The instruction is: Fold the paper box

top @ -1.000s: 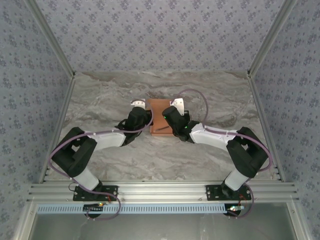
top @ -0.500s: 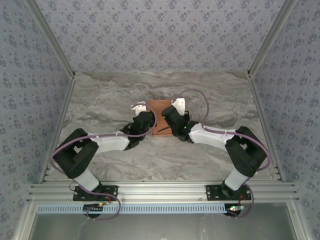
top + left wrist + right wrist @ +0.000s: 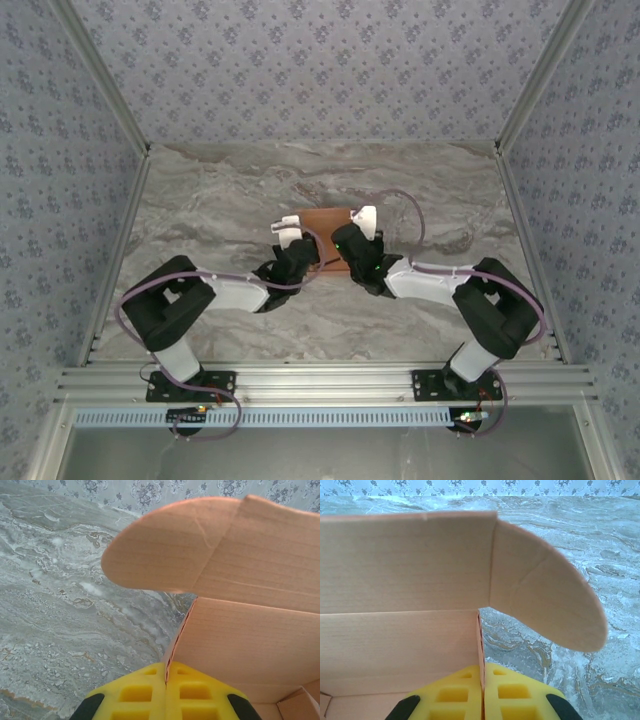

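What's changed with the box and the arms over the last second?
The left pincer drew rightward and nearer beside the salmon-orange cardboard paper box, the right pincer slightly nearer. From above the box now looks shorter and wider. Both pincers stayed shut, each now clamping a side wall.

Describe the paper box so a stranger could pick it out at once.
On the grey marbled tabletop, between patterned blue-grey walls, two black-and-white arms meet near the middle. Between them sits the salmon-orange thin cardboard box, its side walls pinched by the left pincer and right pincer. Nothing else there is orange, and its flaps are rounded.
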Action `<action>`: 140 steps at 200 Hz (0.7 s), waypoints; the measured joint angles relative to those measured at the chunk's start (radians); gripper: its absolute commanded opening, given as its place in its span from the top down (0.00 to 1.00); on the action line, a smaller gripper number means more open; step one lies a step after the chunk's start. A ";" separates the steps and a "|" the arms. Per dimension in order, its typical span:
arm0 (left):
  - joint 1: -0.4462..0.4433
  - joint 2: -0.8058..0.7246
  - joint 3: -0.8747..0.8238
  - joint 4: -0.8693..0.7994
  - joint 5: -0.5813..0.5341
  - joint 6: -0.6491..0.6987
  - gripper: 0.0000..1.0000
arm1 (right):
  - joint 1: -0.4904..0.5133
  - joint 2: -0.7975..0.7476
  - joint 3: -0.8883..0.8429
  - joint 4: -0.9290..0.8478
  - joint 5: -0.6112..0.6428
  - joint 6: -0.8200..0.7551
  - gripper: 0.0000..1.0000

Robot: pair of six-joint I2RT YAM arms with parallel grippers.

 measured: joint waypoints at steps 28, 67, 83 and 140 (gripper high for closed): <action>-0.023 0.027 -0.018 0.076 -0.036 0.027 1.00 | 0.000 -0.016 -0.033 0.032 -0.003 0.019 0.92; -0.050 0.055 -0.047 0.172 -0.068 0.054 1.00 | 0.006 -0.030 -0.085 0.090 -0.007 0.041 0.92; -0.057 0.065 -0.060 0.212 -0.080 0.072 1.00 | 0.013 -0.034 -0.103 0.115 -0.006 0.049 0.92; -0.078 0.089 -0.108 0.328 -0.100 0.132 1.00 | 0.053 -0.048 -0.157 0.171 0.037 0.071 0.91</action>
